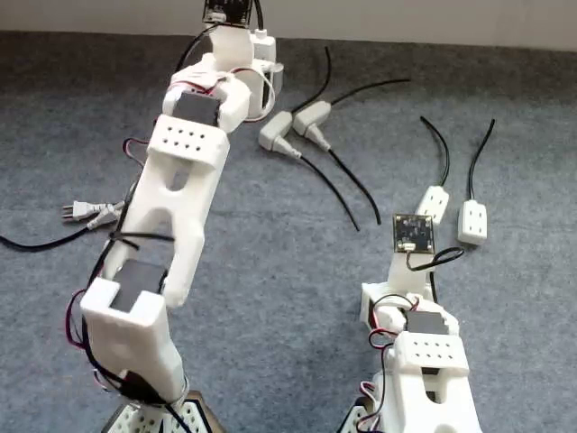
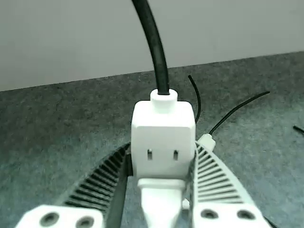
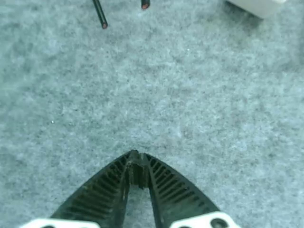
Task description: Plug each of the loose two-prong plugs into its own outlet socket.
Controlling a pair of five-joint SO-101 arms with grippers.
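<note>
Left gripper (image 2: 162, 149) is pinching a white outlet socket (image 2: 163, 126) by its two sides. The slotted face is turned toward the wrist camera and the black cord (image 2: 154, 47) rises away behind it. In the high view this grip sits at the far edge of the grey mat (image 1: 270, 298), close to the wall. Gripped by the sides, the socket has both slots uncovered for a plug, which is probably why it is held that way. A white piece (image 2: 161, 204) sits just under the socket between the fingers. It is cut off, so it cannot be told whether it is a plug body or part of the gripper.

The right gripper (image 3: 138, 164) has its fingers pressed together on nothing, low over bare mat toward the near right corner. One spare socket (image 1: 434, 202) and a second spare socket (image 1: 471, 222) lie side by side just beyond it, their cords trailing toward the far edge.

A loose two-prong plug (image 1: 81, 213) lies by the left edge, prongs pointing outward, its cord partly hidden behind the left arm (image 1: 176, 198). Near the far edge, a first white body (image 1: 275, 133) and a second white body (image 1: 312, 117) lie touching. Whether they are mated pairs is too small to tell.
</note>
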